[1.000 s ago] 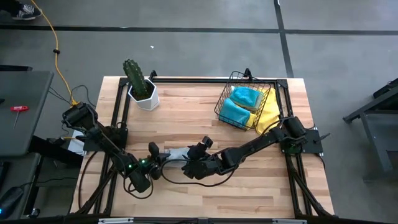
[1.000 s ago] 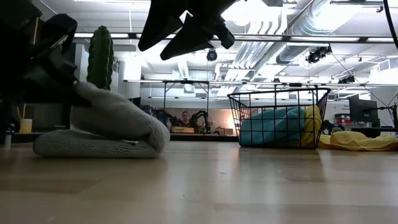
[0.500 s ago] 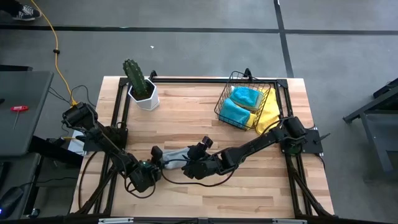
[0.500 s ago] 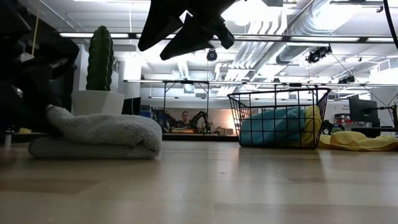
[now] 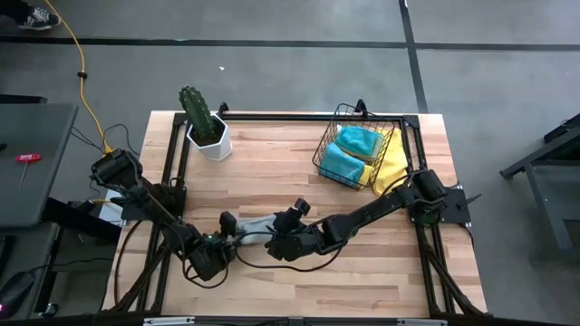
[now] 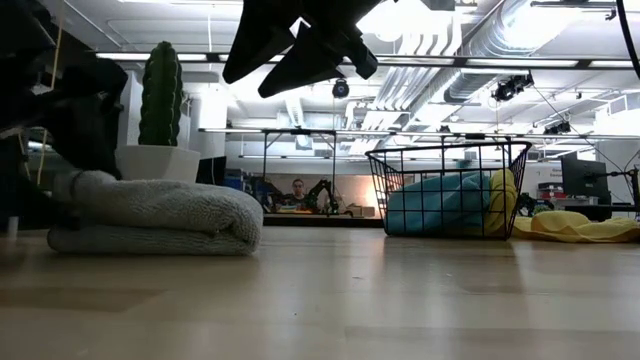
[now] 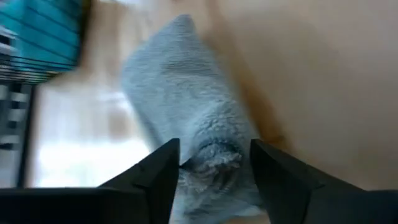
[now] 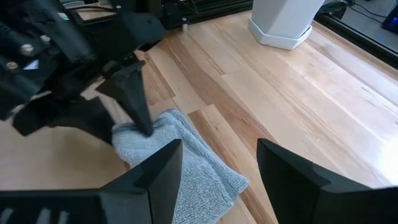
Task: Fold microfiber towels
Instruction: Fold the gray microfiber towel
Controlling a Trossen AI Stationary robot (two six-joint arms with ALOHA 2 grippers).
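A grey microfiber towel lies folded over on itself at the middle of the table, its rounded fold toward the table's right. My left gripper stands open at the towel's left end, one finger on either side of it. My right gripper hangs open above the towel's right part, well clear of it in the low view, with nothing between its fingers. My left gripper's open fingers stand on either side of the towel's left end, coming in low from the table's left. Whether a finger touches the cloth, I cannot tell. The towel lies flat on the table.
A black wire basket at the far right holds teal towels; a yellow towel lies under and beside it. A cactus in a white pot stands at the far left. Bare wood lies near the front edge.
My left gripper has opened and let go of the grey towel's upper layer while turning at the wrist. That layer, held up at its left end a second ago, has dropped flat onto the lower layer. The fold at the right has stayed in place.
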